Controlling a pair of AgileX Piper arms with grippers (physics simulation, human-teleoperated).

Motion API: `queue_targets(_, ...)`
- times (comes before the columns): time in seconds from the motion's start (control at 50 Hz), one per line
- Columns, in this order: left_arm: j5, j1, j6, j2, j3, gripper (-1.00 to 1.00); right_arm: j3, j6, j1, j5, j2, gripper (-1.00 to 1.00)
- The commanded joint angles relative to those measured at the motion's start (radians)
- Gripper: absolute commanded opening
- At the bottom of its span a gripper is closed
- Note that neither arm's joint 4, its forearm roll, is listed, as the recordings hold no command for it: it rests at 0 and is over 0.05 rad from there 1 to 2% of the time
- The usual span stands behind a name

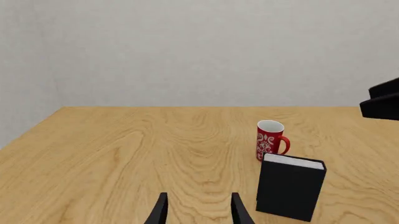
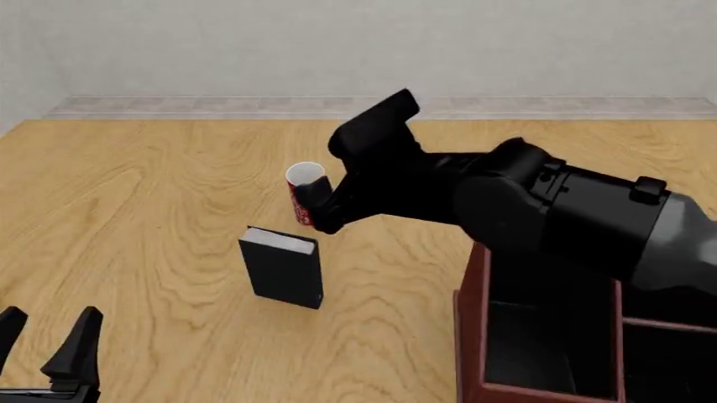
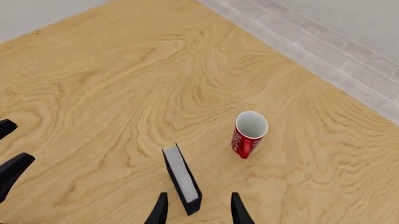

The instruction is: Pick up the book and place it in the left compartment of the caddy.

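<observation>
Nearest the camera, the left gripper [image 2: 45,344] sits low at the near-left table edge, fingers spread apart with nothing between them. At the near right stands the caddy [image 2: 468,336], its left compartment [image 2: 549,344] largely in view, only its far end hidden under the right arm; no contents are discernible. Further out, the book [image 2: 282,269] stands upright on the table [image 2: 146,210], white page edges facing up, well apart from the caddy. The right gripper [image 3: 194,210] is raised above the book; in the right wrist view its fingers are parted, with the book's near end lying between the tips, contact not discernible. Just behind the book stands the red mug [image 2: 304,189], upright.
</observation>
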Motion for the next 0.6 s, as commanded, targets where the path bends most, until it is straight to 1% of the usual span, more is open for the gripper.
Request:
queue_targets(0.02, 0.000, 0.000, 0.000, 0.000, 0.000, 1.00, -0.006, -0.007, 0.004, -0.021, 0.052, 1.00)
queue_targets(0.08, 0.000, 0.000, 0.000, 0.000, 0.000, 1.00, -0.011, -0.016, 0.002, -0.025, 0.066, 1.00)
queue_targets(0.28, 0.000, 0.000, 0.000, 0.000, 0.000, 1.00, -0.013, -0.023, -0.002, -0.044, 0.112, 1.00)
queue_targets(0.5, 0.000, 0.000, 0.000, 0.000, 0.000, 1.00, -0.029, -0.025, -0.006, -0.054, 0.170, 1.00)
queue_targets(0.6, 0.000, 0.000, 0.000, 0.000, 0.000, 1.00, -0.029, -0.020, 0.004, -0.059, 0.185, 1.00)
